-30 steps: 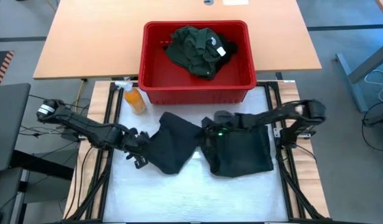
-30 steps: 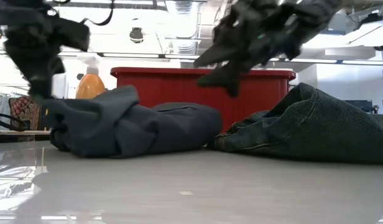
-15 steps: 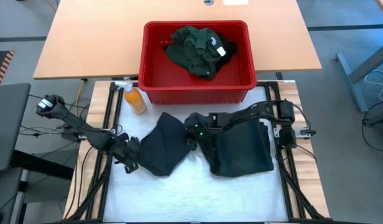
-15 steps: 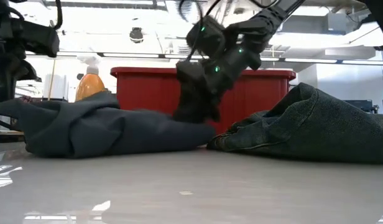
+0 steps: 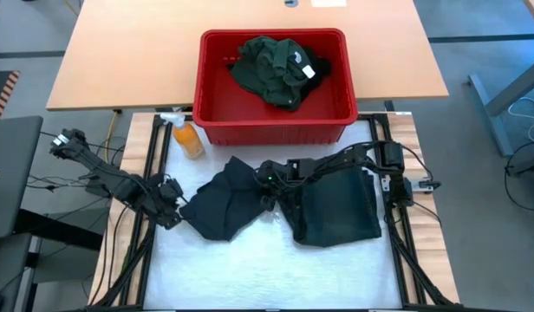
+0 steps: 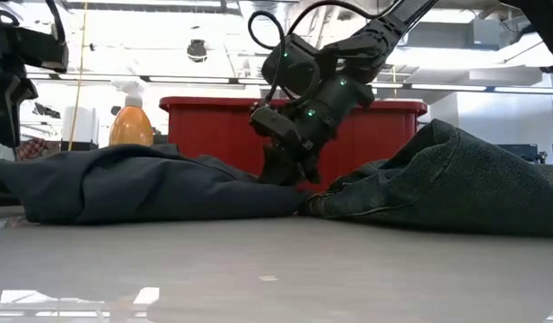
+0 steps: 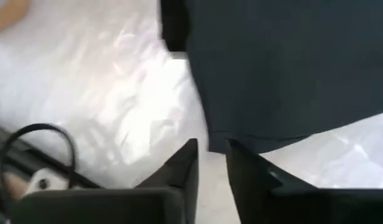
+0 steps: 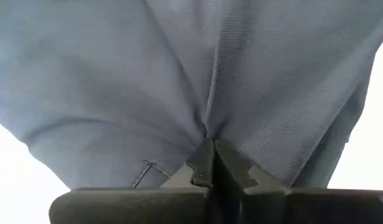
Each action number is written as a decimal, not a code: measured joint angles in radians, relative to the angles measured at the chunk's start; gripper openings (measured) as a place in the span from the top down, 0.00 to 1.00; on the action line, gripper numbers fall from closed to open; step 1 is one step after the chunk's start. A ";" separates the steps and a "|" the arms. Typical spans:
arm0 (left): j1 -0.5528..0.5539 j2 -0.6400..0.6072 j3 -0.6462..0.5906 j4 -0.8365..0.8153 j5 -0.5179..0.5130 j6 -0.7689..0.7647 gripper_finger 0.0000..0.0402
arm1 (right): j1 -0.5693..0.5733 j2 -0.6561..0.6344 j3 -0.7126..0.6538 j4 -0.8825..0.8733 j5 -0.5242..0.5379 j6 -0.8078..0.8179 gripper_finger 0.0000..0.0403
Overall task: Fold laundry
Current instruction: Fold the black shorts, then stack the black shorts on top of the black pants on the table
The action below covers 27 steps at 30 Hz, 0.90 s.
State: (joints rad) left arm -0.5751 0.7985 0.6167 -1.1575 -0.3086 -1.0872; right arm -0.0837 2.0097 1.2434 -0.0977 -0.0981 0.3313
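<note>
A black garment (image 5: 222, 201) lies spread on the white table top, left of a folded dark green garment (image 5: 338, 211). My right gripper (image 5: 269, 180) is down on the black garment's right part and shut on its cloth (image 8: 207, 127). My left gripper (image 7: 210, 165) stands at the garment's left edge (image 5: 182, 212), fingers a little apart, with the hem (image 7: 241, 143) just beyond their tips. A green shirt with a white label (image 5: 274, 68) lies heaped in the red basket (image 5: 276, 128). My right gripper pinches a raised fold of the black garment (image 8: 207, 132) between its two fingers, near the garment's right side. The fingers slant down onto it from the table's right (image 6: 281, 170). The cloth around the fold lies on the table.
An orange spray bottle (image 5: 187, 139) stands at the basket's left front corner. The red basket (image 6: 384, 135) stands close behind both garments. Black frame rails (image 5: 150, 173) run along the white mat's left and right sides. Bare mat (image 5: 267, 269) lies toward the near edge.
My right gripper has gone from above the folded green garment toward the table's left and down onto the black garment, taking hold of it. My left gripper has drawn toward the left edge; the garment's left part has spread out and now lies flatter on the table.
</note>
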 joint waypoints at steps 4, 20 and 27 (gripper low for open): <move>0.000 -0.060 0.000 0.020 -0.049 -0.056 0.74 | -0.002 -0.027 -0.002 0.000 -0.046 0.001 0.92; 0.213 0.166 0.001 0.702 -0.185 0.251 0.69 | -0.058 -0.239 0.014 -0.015 -0.081 0.103 0.67; 0.301 0.326 0.001 0.705 -0.070 0.239 0.64 | -0.089 -0.195 0.014 -0.006 -0.058 0.067 0.36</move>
State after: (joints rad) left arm -0.2744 1.1244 0.6178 -0.4529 -0.3783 -0.8484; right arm -0.1731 1.8150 1.2579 -0.1034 -0.1560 0.3986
